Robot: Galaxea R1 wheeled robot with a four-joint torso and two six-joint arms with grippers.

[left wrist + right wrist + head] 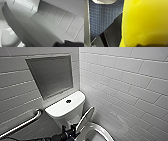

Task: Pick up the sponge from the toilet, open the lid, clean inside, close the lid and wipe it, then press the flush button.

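Note:
The white toilet [63,108] stands in the corner, with the round dark flush button [68,101] in the middle of its tank top. The lid [85,119] is half raised and tilted over the bowl's rim [101,130]. My left gripper [72,130] sits at the lid's near edge, at the bottom of the head view, and is open. The lid's pale curved face [25,25] looms close in the left wrist view. The yellow sponge [144,22] shows very large in the right wrist view, and my right gripper is shut on it.
A metal grab bar [22,124] runs along the left wall. Above the tank is a grey recessed panel [51,74]. White tiled walls close in on both sides. Small blue floor tiles [102,18] show beside the sponge.

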